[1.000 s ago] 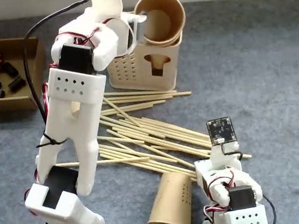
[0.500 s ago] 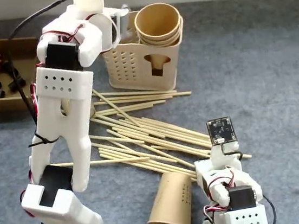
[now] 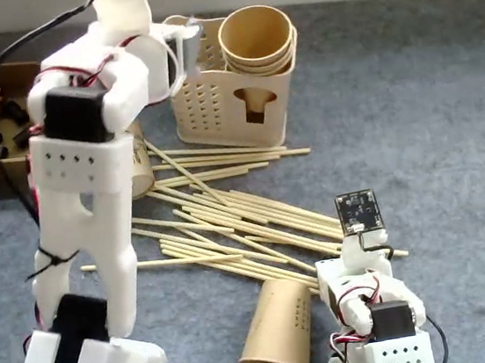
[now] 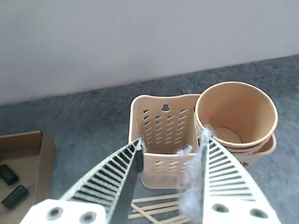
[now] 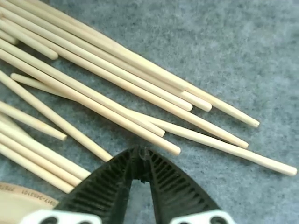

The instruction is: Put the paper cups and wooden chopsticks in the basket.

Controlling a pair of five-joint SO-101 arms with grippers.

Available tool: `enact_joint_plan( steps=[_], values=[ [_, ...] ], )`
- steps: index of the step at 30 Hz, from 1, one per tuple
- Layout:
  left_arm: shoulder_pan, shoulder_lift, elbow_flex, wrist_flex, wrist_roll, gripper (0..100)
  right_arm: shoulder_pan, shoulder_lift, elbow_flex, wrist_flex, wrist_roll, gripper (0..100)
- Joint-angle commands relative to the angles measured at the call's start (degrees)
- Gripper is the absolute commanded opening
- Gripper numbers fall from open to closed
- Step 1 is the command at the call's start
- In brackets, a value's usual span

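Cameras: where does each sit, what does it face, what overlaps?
High view: fixed overhead, looking down on both arms, basket, chopsticks.
Left wrist view: raised, facing the basket past the open left gripper.
Right wrist view: low over chopsticks, shut right gripper in frame.
Shared: high and left wrist both show the stacked cups.

No text or number can be read with any certainty. A thin line of small dark print runs along the edge of the paper cup (image 5: 14, 200) that lies on its side, but it is too fine to make out. Seen from the high view, this cup's wall carries faint speckled marks, which are likewise illegible.
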Motion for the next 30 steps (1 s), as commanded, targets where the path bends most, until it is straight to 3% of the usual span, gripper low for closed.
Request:
enact_joint_plan(
  steps=[1,6,9,17,23,30],
  values=[
    [-2.15,-4.09,-0.13,4.66,0.44,19,0.66,-0.4,6.55,-0.04,0.53,0.5],
    [-6.11,-4.97,-0.13,9.23,-1.58,8,0.66,-0.4,6.55,-0.04,0.53,0.5],
    [-7.78,-4.53,-0.13,13.01,-4.57,9,0.66,-0.4,6.55,-0.04,0.53,0.5],
    [-14.64,-4.88,-0.04,23.12,-4.48,9,0.66,-0.4,6.55,-0.04,0.53,0.5],
    [-18.59,-7.52,5.49,23.91,-4.57,9,0.66,-0.4,6.55,-0.04,0.53,0.5],
    [-18.59,-20.09,19.21,23.91,-4.84,9,0.66,-0.4,6.55,-0.04,0.53,0.5]
  ],
)
